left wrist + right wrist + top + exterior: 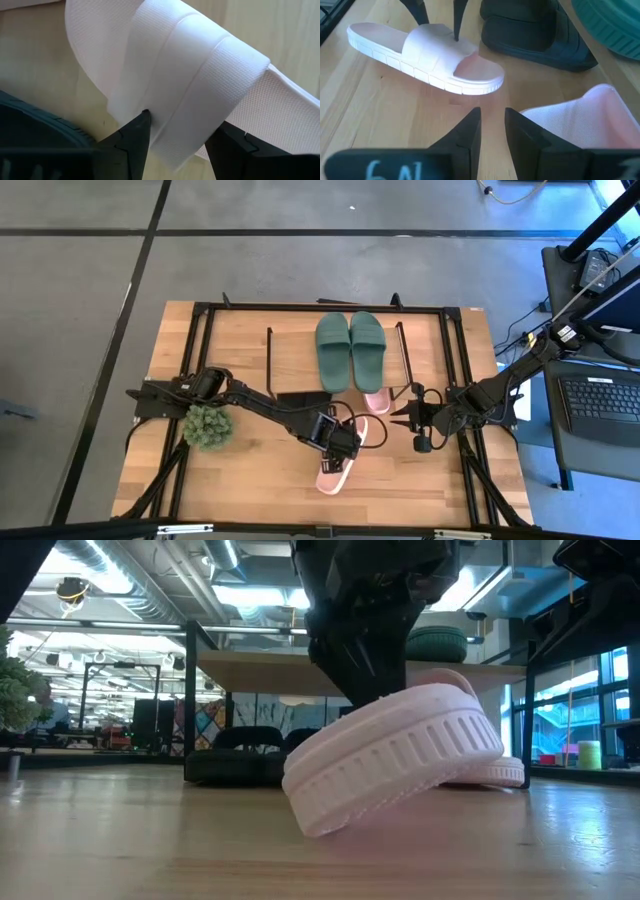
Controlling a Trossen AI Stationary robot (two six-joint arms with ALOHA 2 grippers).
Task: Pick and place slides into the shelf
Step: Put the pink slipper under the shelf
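My left gripper (340, 442) is shut on one light pink slide (336, 465) at the table's near middle. The other pink slide (377, 401) lies flat on the table at the shelf's near right corner, between its thin black legs (457, 20). The dark green pair (350, 350) sits on the shelf's light top board (260, 673). A black slide (535, 40) lies on the table under that board. My right gripper (492, 127) waits right of the shelf, its fingers a narrow gap apart with nothing between them. My left gripper pinches the pink slide's wide strap (185, 115) between its two fingers (135, 137), one on each edge of the strap. The fingers come from above, slanting down. The slide is tilted: it is held just off the table with one long side lower.
A small green plant (210, 427) stands on the table beside my left arm. The table's black frame bars (455, 360) run along both sides of the shelf. Bare wood (250, 480) lies near the front edge.
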